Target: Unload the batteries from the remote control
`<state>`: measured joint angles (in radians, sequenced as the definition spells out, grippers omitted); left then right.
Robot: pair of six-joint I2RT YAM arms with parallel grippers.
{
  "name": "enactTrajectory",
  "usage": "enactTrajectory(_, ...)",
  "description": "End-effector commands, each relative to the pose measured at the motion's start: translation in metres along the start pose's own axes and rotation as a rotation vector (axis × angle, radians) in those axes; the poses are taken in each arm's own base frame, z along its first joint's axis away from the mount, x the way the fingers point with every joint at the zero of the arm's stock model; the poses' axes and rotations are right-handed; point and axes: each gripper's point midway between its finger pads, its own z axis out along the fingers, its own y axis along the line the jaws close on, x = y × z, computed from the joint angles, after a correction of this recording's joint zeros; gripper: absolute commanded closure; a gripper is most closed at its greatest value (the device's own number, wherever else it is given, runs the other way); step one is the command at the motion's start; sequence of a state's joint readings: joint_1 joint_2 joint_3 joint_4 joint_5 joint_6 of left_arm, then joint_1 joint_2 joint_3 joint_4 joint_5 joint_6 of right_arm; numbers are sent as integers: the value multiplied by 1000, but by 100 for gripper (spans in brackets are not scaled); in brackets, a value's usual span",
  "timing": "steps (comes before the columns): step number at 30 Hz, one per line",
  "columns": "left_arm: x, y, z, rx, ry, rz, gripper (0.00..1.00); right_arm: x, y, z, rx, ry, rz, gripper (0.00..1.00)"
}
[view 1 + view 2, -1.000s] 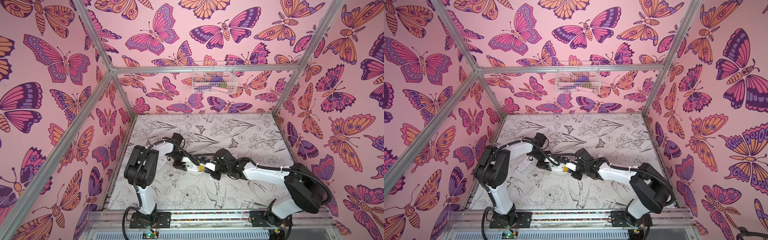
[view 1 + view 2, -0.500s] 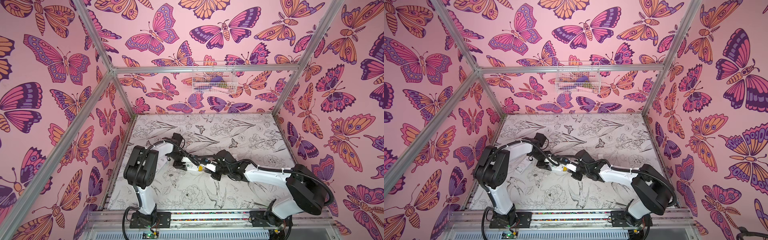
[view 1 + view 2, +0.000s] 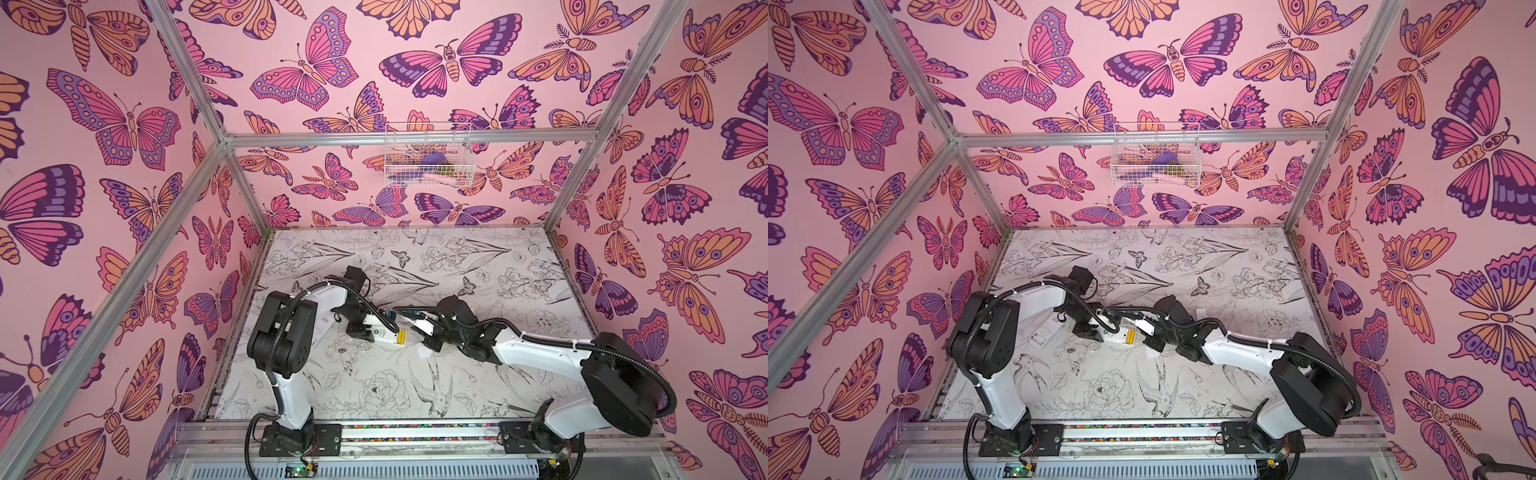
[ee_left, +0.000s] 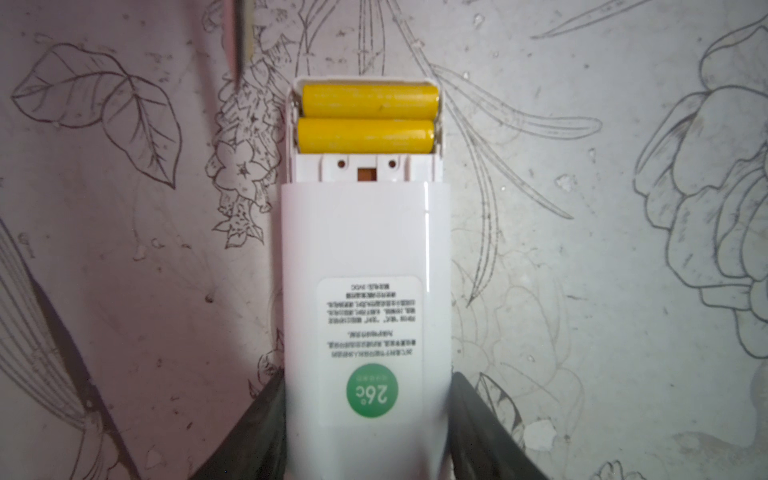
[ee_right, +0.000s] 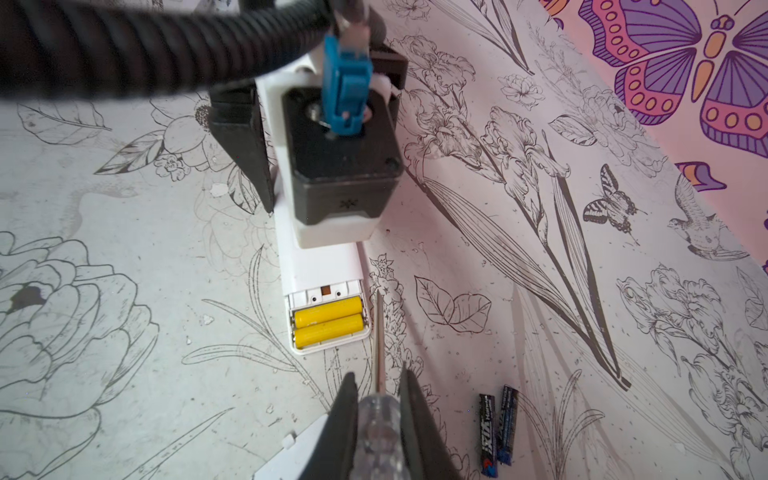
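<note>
the left claw [image 4: 368,440] is partly spread and pinches the white remote [image 4: 365,257] by its two long sides, one dark finger [image 4: 257,432] pressed against each edge at the end that bears a round green sticker [image 4: 372,390]. the remote lies back up on the counter [image 3: 478,266], a little left of the middle in both top views, with its open end turned toward the right arm. its cover is off, and the two yellow batteries [image 4: 368,118] sit side by side across the open bay, touching each other. the right claw [image 5: 379,395] is pressed together on the clear handle of a screwdriver [image 5: 380,432], which it holds so that the thin metal shaft points at the remote. the tip lies just beside the outer edge of the open bay, not inside it and not on either yellow battery; in the left wrist view a gap shows between the shaft and the remote. the two black batteries [image 5: 496,428] are out of any remote and lie close together on the counter beside the right claw, well apart from the bay. a white cover [image 5: 291,457] lies flat on the counter beside the right claw's fingers. in a top view the two claws nearly meet over the remote [image 3: 388,334].
</note>
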<state>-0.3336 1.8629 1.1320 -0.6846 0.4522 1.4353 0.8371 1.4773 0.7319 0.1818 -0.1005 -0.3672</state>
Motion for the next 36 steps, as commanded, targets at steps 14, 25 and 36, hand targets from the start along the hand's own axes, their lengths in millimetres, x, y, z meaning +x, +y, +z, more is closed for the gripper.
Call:
enactTrajectory(14, -19, -24, 1, 79, -45, -1, 25, 12, -5, -9, -137, 37, 208, 100)
enactTrajectory(25, -25, -17, 21, 93, -7, 1, 21, 11, 12, -19, -216, 0, 177, 100)
enactTrajectory(36, -23, -26, 29, 120, 11, 9, 46, 13, 23, -17, -268, -18, 94, 100)
